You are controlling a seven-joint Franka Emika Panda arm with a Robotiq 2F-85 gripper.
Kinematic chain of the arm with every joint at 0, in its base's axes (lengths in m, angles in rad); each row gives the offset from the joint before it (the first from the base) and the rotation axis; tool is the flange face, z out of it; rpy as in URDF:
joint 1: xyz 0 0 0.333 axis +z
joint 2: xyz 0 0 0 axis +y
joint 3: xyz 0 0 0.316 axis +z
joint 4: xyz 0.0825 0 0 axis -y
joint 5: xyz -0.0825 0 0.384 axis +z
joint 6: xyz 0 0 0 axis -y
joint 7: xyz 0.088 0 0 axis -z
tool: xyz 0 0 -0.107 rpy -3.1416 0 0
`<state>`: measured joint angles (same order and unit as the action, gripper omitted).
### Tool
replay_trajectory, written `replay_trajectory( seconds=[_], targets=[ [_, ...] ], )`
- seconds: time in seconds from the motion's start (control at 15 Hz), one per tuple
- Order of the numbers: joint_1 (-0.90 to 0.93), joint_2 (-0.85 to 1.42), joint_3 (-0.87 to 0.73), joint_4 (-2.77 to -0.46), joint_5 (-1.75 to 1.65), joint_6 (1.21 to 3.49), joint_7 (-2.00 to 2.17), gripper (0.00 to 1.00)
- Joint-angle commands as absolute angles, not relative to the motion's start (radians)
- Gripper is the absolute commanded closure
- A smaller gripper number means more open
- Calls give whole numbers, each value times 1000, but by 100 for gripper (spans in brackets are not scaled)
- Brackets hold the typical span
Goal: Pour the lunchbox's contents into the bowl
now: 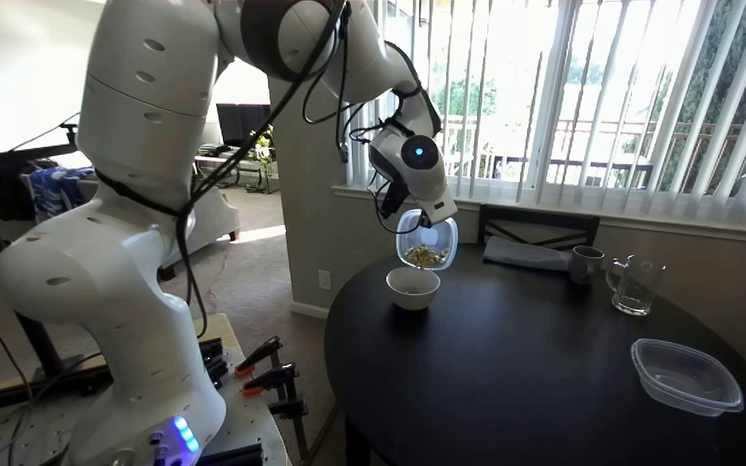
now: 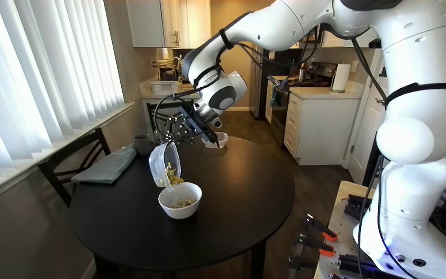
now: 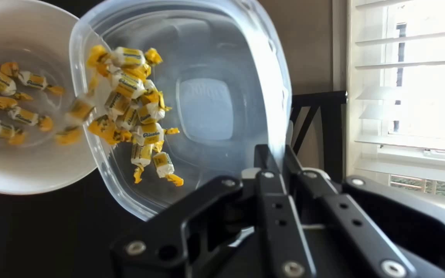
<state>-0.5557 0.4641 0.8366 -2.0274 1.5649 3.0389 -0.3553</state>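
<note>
The lunchbox (image 3: 205,108) is a clear plastic container, tipped steeply on its side; it also shows in both exterior views (image 1: 438,238) (image 2: 155,164). My gripper (image 3: 278,154) is shut on its rim. The white bowl (image 1: 413,298) (image 2: 180,214) (image 3: 33,175) stands upright on the table, just below the lunchbox's lower lip. The contents (image 3: 149,133) are yellow-and-white wrapped candies, heaped against that lip. Several candies lie in the bowl, and a few blurred ones are between lip and bowl in the wrist view. In an exterior view the gripper's fingertips (image 2: 170,141) are partly hidden by cables.
A dark round table (image 1: 496,369) bears everything. A folded grey-blue cloth (image 1: 525,254), a grey mug (image 1: 583,264) and a clear glass mug (image 1: 633,288) stand toward the window. A larger clear container (image 1: 690,382) sits at the far side from the bowl. Dark chairs (image 2: 78,155) border the table.
</note>
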Motion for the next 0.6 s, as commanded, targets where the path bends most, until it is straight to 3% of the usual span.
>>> replay_trajectory(
  seconds=[0.0,0.53],
  targets=[
    [-595,468,857,-2038,1653,2970,-462,95],
    [-610,467,846,-2049,1762,2881,-580,95]
  ],
)
